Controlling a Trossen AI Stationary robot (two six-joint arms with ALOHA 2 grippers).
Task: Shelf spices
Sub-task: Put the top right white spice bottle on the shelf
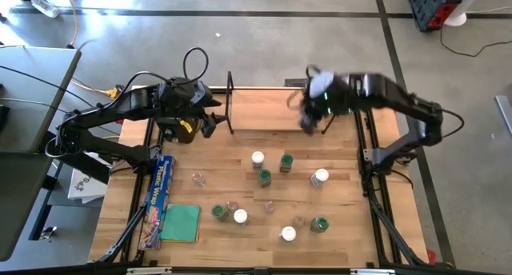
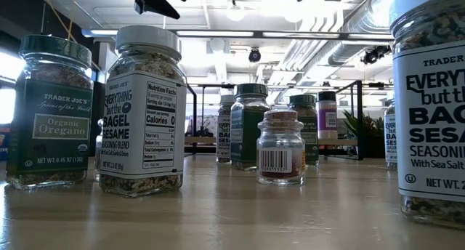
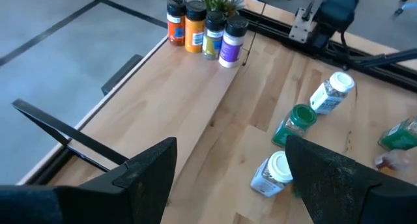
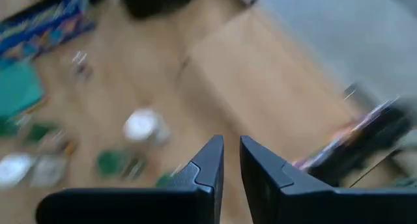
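1. The shelf (image 1: 264, 107) stands at the far middle of the table (image 1: 344, 243), a light wooden board with thin black end frames.
2. In the left wrist view four jars (image 3: 205, 30) stand in a tight row at one end of the shelf board, two with orange bodies, one yellowish and one white with a purple label, and a small green plant (image 3: 220, 1) rises just behind them.
3. The left gripper (image 1: 210, 115) hovers by the left end frame of the shelf; its jaws are spread wide and hold nothing.
4. The right gripper (image 1: 310, 119) hangs over the right part of the shelf board, blurred; the right wrist view shows its jaws nearly closed with only a thin slit between them and nothing held.
5. The loose spices (image 1: 276, 191) are scattered over the near half of the table, some standing close together, with green lids, white lids and some clear glass.
6. In the low view an oregano jar (image 2: 49, 112) with a green lid stands at the left beside a bagel-seasoning jar (image 2: 142, 112) with a white lid, and a small clear jar (image 2: 281, 147) stands farther back near the middle.
7. A long plastic-wrap box (image 1: 158, 197) and a green cloth (image 1: 181, 223) lie at the near left of the table.
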